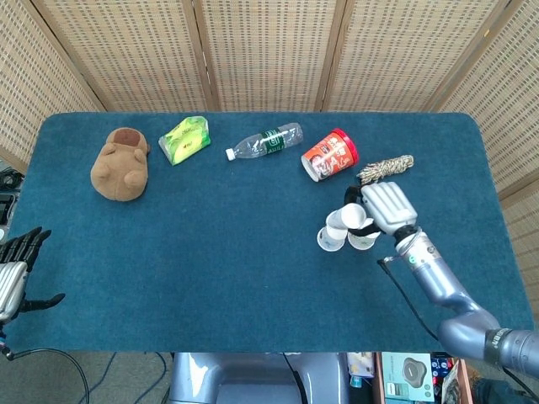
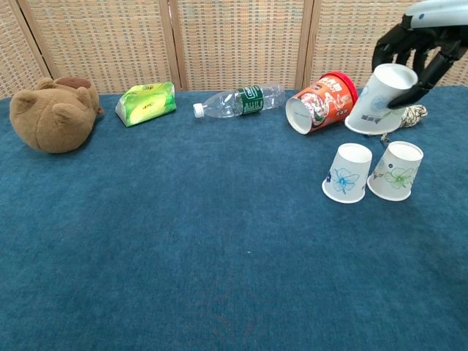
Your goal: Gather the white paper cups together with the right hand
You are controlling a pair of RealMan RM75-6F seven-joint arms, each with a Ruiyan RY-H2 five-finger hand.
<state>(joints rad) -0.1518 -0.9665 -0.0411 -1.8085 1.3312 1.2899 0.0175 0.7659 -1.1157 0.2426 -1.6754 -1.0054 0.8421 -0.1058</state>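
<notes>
— Where do we have the lifted paper cup [image 2: 378, 100]?

— Our right hand [image 2: 417, 50] grips it, tilted, in the air above the two upturned paper cups [image 2: 347, 172] [image 2: 395, 170], which stand just beside each other on the blue table [image 2: 183, 241].

— And our left hand [image 1: 15, 273]?

— Raised at the table's left edge, holding nothing, fingers apart. The red instant-noodle cup [image 2: 322, 102] lies on its side behind the pair.
</notes>
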